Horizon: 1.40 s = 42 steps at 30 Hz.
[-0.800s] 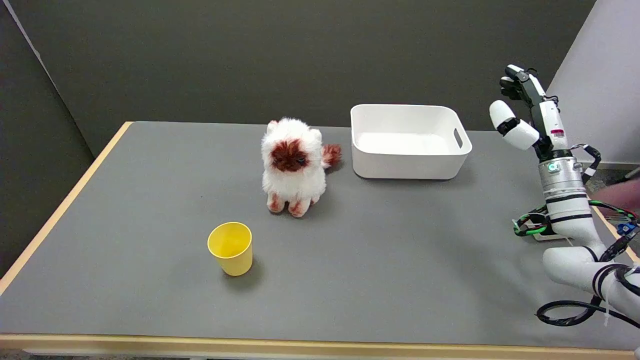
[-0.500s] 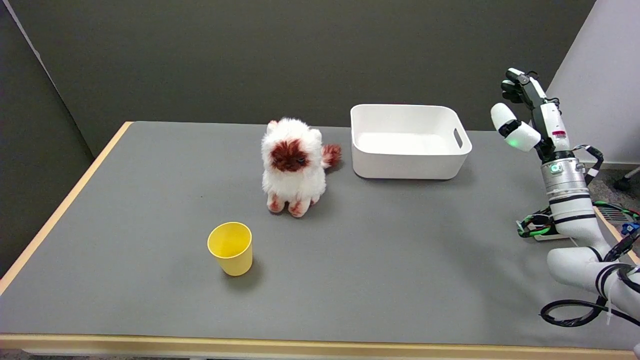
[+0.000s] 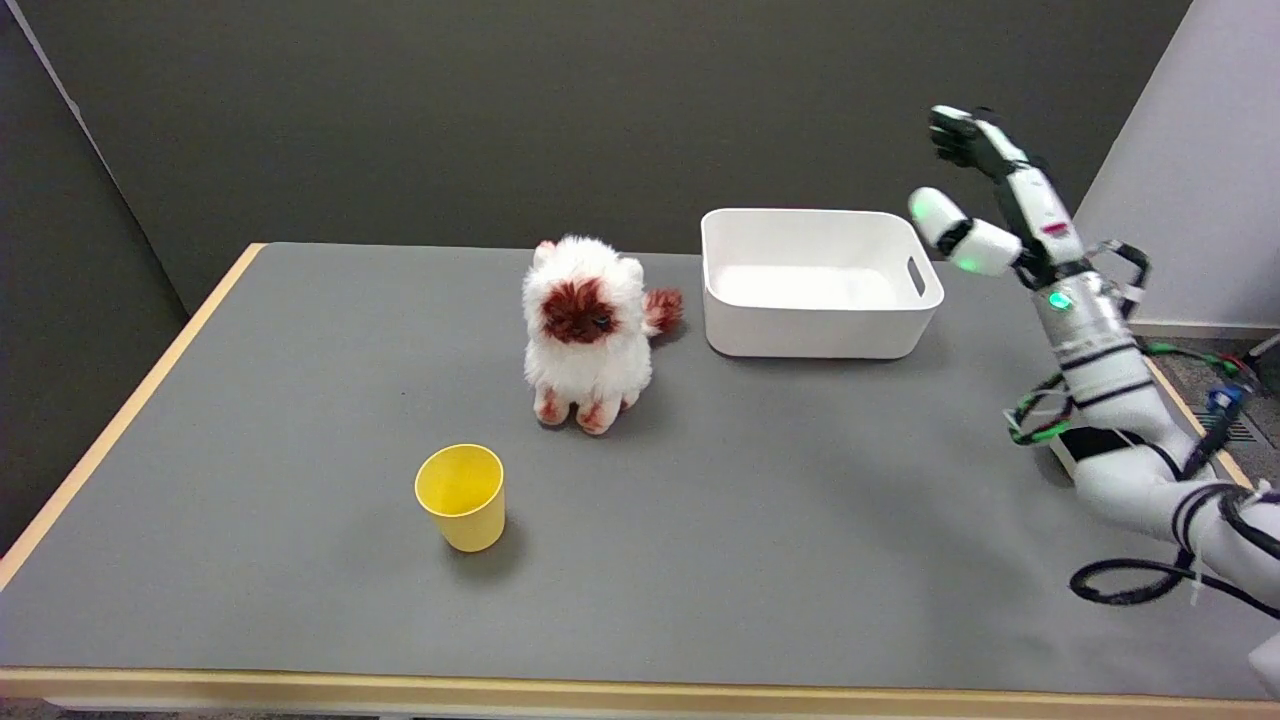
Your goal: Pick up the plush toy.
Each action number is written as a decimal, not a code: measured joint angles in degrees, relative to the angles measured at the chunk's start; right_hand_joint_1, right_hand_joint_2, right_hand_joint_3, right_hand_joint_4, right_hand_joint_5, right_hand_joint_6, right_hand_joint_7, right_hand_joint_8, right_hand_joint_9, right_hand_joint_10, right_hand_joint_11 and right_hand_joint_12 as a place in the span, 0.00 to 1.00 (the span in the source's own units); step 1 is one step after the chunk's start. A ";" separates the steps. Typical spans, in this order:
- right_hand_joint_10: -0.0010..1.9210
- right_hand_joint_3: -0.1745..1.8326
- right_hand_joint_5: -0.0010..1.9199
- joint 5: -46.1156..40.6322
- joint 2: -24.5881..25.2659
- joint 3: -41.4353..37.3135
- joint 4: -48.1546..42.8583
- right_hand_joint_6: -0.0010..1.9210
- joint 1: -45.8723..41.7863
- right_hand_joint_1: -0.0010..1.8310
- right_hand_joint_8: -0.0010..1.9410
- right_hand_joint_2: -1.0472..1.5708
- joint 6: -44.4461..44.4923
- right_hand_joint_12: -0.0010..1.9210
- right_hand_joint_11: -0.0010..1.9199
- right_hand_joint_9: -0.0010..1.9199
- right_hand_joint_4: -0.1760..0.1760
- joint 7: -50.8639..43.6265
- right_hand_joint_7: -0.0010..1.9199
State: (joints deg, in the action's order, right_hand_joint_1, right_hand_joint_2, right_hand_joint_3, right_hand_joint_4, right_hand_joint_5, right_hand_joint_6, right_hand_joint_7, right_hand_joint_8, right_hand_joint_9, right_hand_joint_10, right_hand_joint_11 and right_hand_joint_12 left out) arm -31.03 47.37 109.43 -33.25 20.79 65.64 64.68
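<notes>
Right hand [image 3: 985,205] raised in the air above the tabletop's right edge, just right of the bin's handled end, fingers apart, thumb jutting toward the bin, nothing held. Green glow on the thumb and on the wrist below it. Small red label on the back of the hand, too small to read. White arm [image 3: 1130,440] bending down to the lower right, trailed by black and green cables.

Toy [image 3: 590,330] sitting upright near the far edge of the tabletop [image 3: 300,400], about midway along it: white fluffy body, reddish-brown face, paws and tail, face turned toward the near side. Not touched by the hand, well apart from it.

Bin [image 3: 815,285] just right of the toy, also near the far edge: white, rectangular, rounded corners, a slot handle in its right end wall, tail of the toy close to its left wall but apart from it.

Cup [image 3: 462,496] toward the near edge, left of centre, nearer than the toy and a bit left of it: yellow, upright, mouth open upward.

Grey top, pale wood edging along the left and near edges. No brand or readable writing on toy, bin or cup
</notes>
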 measured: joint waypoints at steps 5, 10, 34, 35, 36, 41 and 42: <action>0.40 0.56 0.09 4.41 0.41 2.60 -3.41 0.21 3.23 0.18 0.20 0.65 -3.30 0.60 0.01 0.11 0.54 0.62 0.14; 0.39 0.56 0.08 8.62 2.23 5.73 -7.79 0.21 6.49 0.18 0.20 0.65 -7.94 0.58 0.00 0.10 0.52 1.10 0.14; 0.37 0.57 0.07 24.62 17.56 15.51 -21.23 0.21 14.88 0.19 0.20 0.64 -31.87 0.55 0.00 0.07 0.55 0.05 0.11; 0.37 0.57 0.07 24.84 18.10 15.87 -21.12 0.21 15.07 0.19 0.20 0.64 -32.37 0.55 0.00 0.07 0.55 -0.07 0.11; 0.37 0.57 0.07 25.10 18.76 16.27 -20.91 0.21 15.30 0.19 0.19 0.64 -32.96 0.55 0.00 0.07 0.56 -0.21 0.11; 0.36 0.57 0.07 26.02 21.30 17.90 -18.94 0.22 16.18 0.20 0.20 0.63 -35.12 0.54 0.00 0.08 0.61 -0.69 0.13; 0.36 0.57 0.07 26.19 21.78 18.20 -18.50 0.22 16.37 0.20 0.20 0.63 -35.52 0.54 0.00 0.08 0.61 -0.77 0.13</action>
State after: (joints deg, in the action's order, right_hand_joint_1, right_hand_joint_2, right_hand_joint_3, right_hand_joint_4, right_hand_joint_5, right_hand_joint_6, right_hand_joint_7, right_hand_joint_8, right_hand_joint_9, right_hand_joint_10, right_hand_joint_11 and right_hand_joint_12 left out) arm -4.84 69.15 127.63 -51.75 37.15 30.13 63.91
